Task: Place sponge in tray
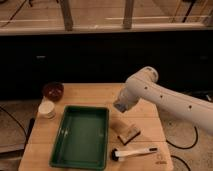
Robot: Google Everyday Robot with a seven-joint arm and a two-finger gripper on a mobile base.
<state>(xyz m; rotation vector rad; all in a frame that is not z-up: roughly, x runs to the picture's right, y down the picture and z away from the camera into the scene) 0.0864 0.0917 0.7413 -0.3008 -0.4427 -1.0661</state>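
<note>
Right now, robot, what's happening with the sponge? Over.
Gripper above table, right of tray. Tray holds nothing. Sponge and brush lie right of tray.

Dim, soft-focus, warm overhead light

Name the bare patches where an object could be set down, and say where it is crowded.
Free: the tray floor, the tabletop strip behind it between the red bowl and the tool, and the near-right corner past the brush. Crowded: right of the tray, where tool, sponge and brush sit together.
</note>
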